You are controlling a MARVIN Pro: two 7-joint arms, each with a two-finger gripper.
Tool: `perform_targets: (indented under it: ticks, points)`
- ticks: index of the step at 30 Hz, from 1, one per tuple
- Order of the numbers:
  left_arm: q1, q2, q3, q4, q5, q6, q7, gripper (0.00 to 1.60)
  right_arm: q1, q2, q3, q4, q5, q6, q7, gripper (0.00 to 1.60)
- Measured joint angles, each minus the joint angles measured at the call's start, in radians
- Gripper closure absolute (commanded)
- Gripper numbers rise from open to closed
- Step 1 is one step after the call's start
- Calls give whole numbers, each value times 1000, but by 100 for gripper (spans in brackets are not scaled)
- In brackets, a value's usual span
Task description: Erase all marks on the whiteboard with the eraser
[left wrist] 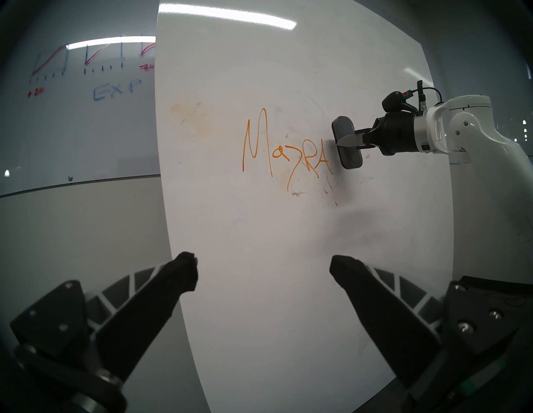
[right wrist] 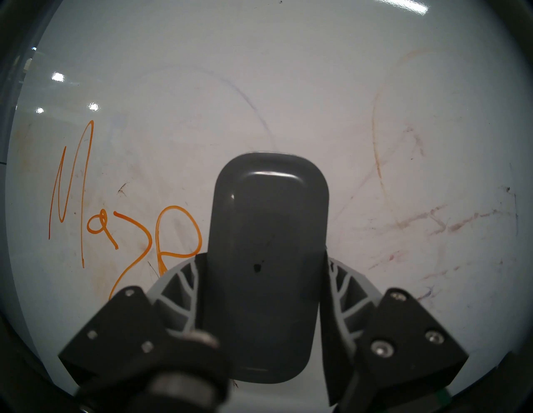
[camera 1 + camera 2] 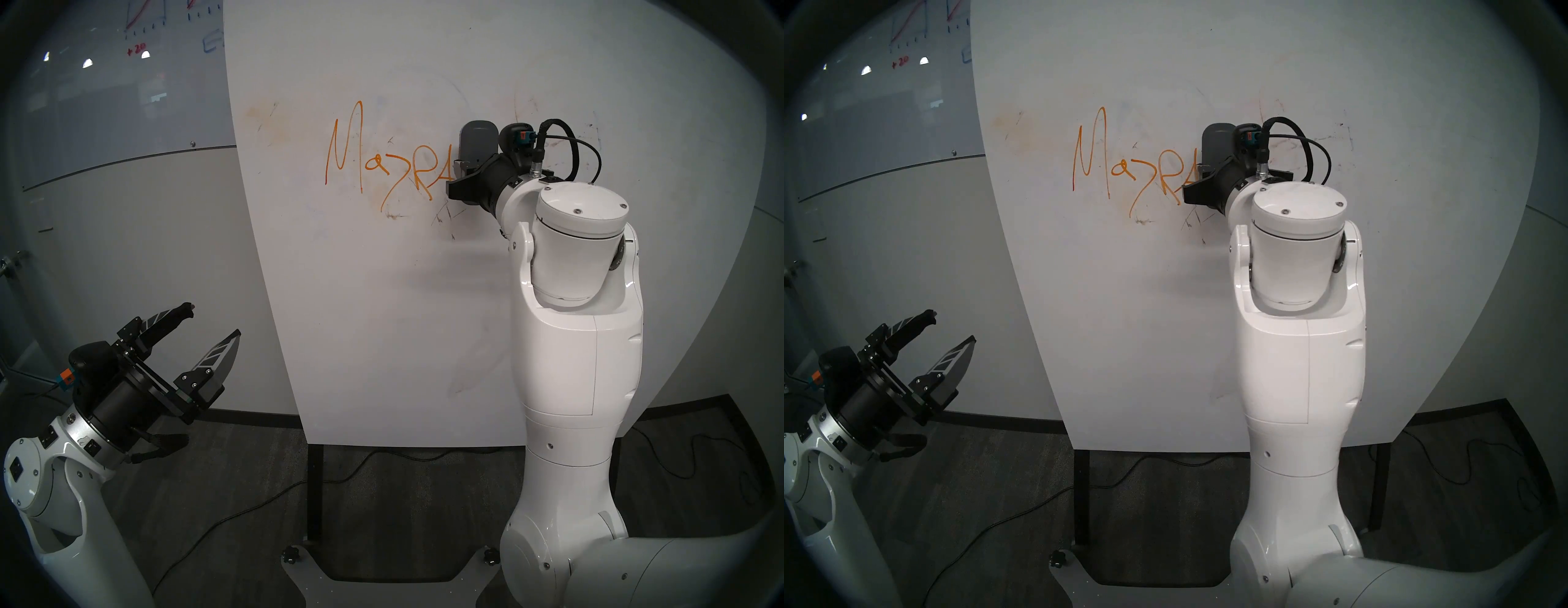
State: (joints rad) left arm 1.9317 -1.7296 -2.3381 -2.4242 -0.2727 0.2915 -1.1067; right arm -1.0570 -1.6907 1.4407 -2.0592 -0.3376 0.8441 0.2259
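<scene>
One whiteboard point(image 3: 382, 318), one orange scrawl point(image 3: 382, 165) just beside the right fingers, one eraser point(image 3: 478, 140) between them. Two grippers: left gripper point(image 3: 214, 327), right gripper point(image 1: 346, 141). One glass board point(image 3: 106, 85) beyond the left fingers.

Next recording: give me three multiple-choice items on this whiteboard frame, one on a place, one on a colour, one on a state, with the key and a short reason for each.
1. Where is the eraser relative to the handwritten letters?
A. Just past their last letter, on the right arm's side
B. Far below them, near the board's bottom edge
C. Before their first letter

2. What colour are the handwritten letters on the whiteboard?
A. Green
B. Orange
C. Black

3. What state is the left gripper in?
A. Shut on the eraser
B. Shut on nothing
C. Open and empty

Answers:
1. A: the left wrist view shows the eraser beside the final letter.
2. B: the strokes are orange in every view.
3. C: its fingers stand wide apart with nothing between them, while the right gripper clamps the eraser.
</scene>
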Motion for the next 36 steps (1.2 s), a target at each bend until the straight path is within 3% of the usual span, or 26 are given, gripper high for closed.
perform_targets:
  ticks: [16, 36]
  points:
    - [-4, 0, 0, 0, -1, -8, -8, 0, -7, 17, -30, 16, -22, -9, -21, 160]
    - [-5, 1, -1, 0, -1, -11, -12, 0, 4, -30, -97, 90, -86, -31, -111, 160]
